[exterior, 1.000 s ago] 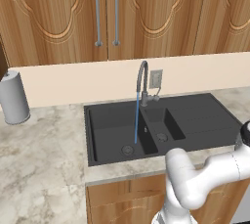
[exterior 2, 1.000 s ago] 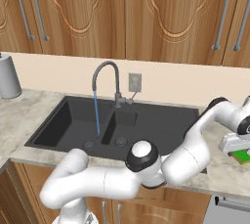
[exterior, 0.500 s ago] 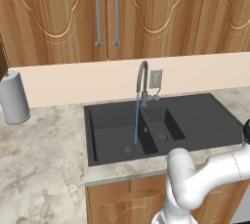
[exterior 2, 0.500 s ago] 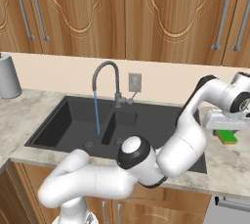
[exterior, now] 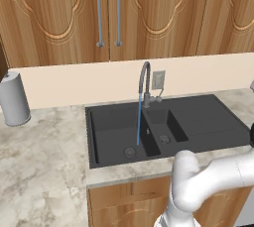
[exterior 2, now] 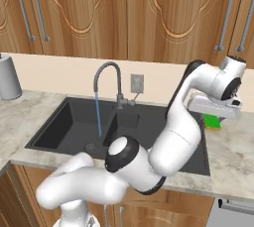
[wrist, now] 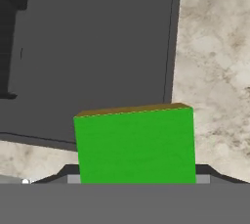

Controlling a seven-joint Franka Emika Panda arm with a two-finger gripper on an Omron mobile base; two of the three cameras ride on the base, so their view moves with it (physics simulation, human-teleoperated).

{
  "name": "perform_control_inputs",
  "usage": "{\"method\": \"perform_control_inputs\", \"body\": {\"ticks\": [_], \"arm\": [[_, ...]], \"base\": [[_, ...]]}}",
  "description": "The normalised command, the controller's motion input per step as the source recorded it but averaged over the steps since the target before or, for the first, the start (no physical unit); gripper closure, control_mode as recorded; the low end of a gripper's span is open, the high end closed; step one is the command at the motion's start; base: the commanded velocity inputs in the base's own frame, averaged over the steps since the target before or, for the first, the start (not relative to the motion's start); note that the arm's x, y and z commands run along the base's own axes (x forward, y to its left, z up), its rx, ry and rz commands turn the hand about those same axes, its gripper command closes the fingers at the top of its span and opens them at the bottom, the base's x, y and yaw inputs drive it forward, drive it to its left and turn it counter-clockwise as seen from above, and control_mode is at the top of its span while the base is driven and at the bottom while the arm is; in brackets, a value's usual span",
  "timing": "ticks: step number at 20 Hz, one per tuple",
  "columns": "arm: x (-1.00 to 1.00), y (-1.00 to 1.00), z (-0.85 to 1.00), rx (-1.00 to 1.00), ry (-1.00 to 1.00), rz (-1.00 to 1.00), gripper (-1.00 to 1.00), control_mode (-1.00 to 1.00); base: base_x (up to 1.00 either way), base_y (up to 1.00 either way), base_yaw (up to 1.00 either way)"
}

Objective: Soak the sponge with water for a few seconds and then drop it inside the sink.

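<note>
The green sponge (wrist: 134,145) with its yellow layer on the far edge sits between my fingers in the hand view. From the right base view, my gripper (exterior 2: 214,115) is shut on the sponge (exterior 2: 212,121) and holds it in the air over the right end of the sink (exterior 2: 64,122), near the counter. Below the sponge lie the dark drainboard (wrist: 88,47) and the marble counter (wrist: 215,47). A thin blue water stream (exterior: 139,122) runs from the curved grey faucet (exterior: 145,80) into the large basin (exterior: 109,132), well left of the sponge.
A grey cylinder (exterior: 14,98) stands at the far left of the counter. Wooden cabinets with long handles (exterior: 98,13) hang above the backsplash, which carries a wall outlet (exterior: 158,80). My own arm (exterior 2: 173,137) arches over the sink's right half.
My gripper has lifted the sponge off the counter at the right and carried it up and left toward the sink. The water keeps running.
</note>
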Motion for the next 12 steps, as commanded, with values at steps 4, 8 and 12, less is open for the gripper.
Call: {"method": "perform_control_inputs", "body": {"ticks": [4,8,12], "arm": [[0.0,0.82,0.44,0.0,-0.11,-0.23,1.0,-1.0],[0.0,0.89,0.28,0.0,-0.14,-0.21,1.0,-1.0],[0.0,0.94,0.26,0.0,-0.15,-0.2,1.0,-1.0]], "base": [[0.0,0.0,0.0],[0.0,0.0,0.0],[0.0,0.0,0.0]]}}
